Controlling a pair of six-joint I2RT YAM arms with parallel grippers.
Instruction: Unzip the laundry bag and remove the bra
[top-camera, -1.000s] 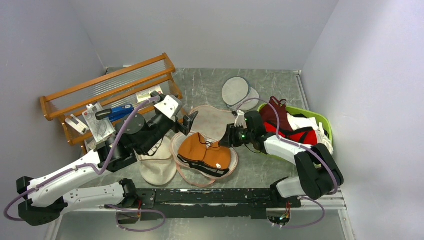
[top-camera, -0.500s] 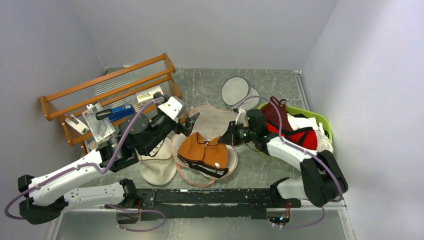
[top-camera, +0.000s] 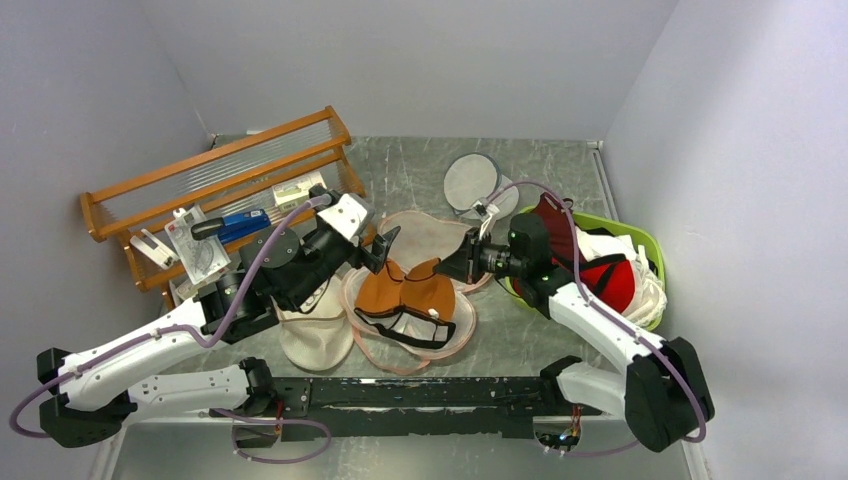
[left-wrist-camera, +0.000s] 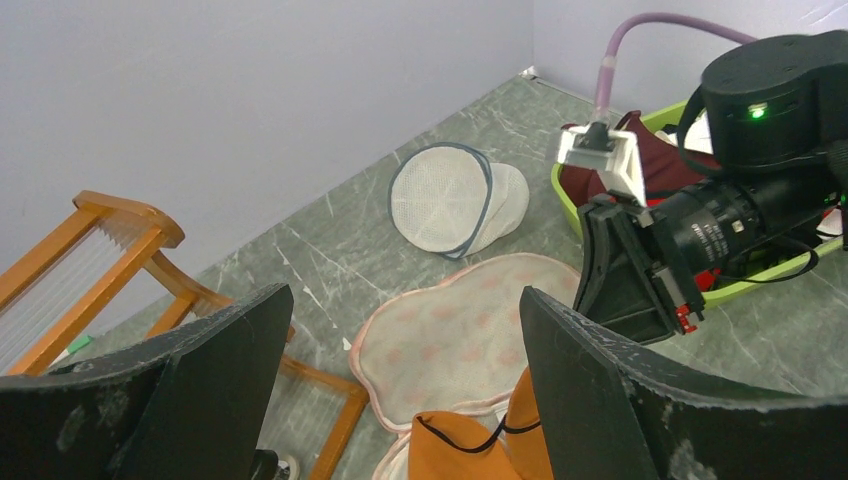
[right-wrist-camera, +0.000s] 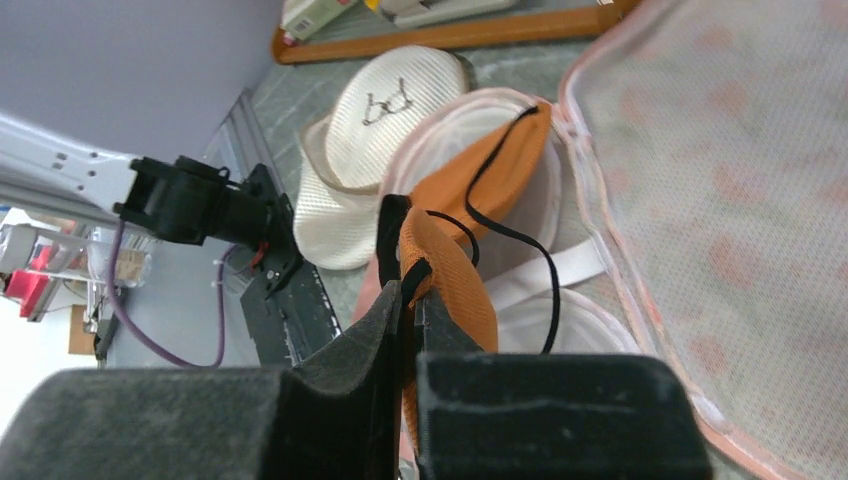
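Note:
The pale pink laundry bag lies open on the table, its lid flipped back; it also shows in the left wrist view and the right wrist view. The orange bra with black trim is lifted partly out of the bag's lower half. My right gripper is shut on the bra's black-edged rim. My left gripper is open and empty, just left of the bra and above it; the bra's top edge shows between its fingers.
A wooden rack with small items stands at the left. A cream mesh bag lies beside the pink bag. A round white mesh pouch lies at the back. A green basket of red and white garments is at the right.
My right gripper has moved almost straight up with the bra's edge, lifting the bra and uncovering the bag's white inside. My left gripper has barely moved.

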